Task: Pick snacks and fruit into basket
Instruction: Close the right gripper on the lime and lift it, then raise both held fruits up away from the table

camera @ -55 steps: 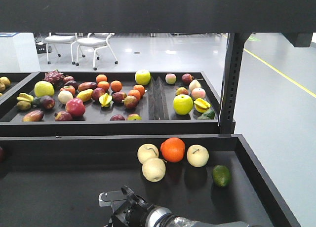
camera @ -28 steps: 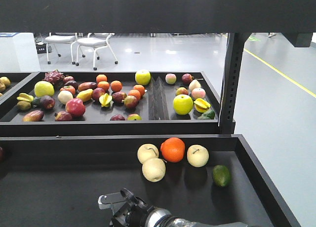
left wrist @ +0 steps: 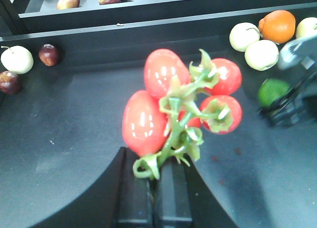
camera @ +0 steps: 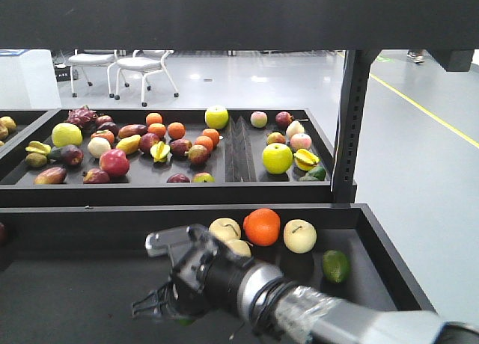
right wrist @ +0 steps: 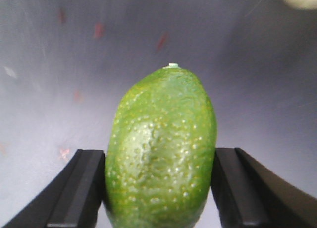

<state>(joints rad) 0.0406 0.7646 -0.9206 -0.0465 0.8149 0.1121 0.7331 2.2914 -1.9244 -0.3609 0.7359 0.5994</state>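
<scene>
Change: right arm (camera: 299,314) has come up and forward over the near counter (camera: 75,284) within the last second. It now hides part of the pale fruit lying just nearer than the orange (camera: 262,226). Fruit on both counters has not shifted.
Left tool (left wrist: 152,193): clenched on the green stem of the tomato cluster (left wrist: 163,99). The red tomatoes stand out ahead of the fingers, well left of the orange and nearer than it.
Right tool (right wrist: 159,193): clamped on the held lime (right wrist: 161,139), one finger against each flank and the stem nub uppermost in the wrist view. It sits left of the orange and nearer than it.
Loose lime (camera: 336,265): lying on the near counter, right of the orange and nearer than it, apart from the other fruit.
Pale fruits (camera: 299,235): three grouped round the orange, one just left, one just right, and one nearer that is partly behind the arm.
Counter, left end: a pale apple (left wrist: 16,59) and two dark red fruits (left wrist: 49,54), well left of the orange, near the back rim.
Far counter (camera: 179,194): beyond the orange, crowded with mixed fruit. A yellow-green apple (camera: 277,158) lies almost straight beyond the orange.
Post (camera: 352,127): black perforated upright, right of the orange and beyond it.
Chairs (camera: 142,63): white, on the grey floor, farthest of all, beyond and left of the orange.
</scene>
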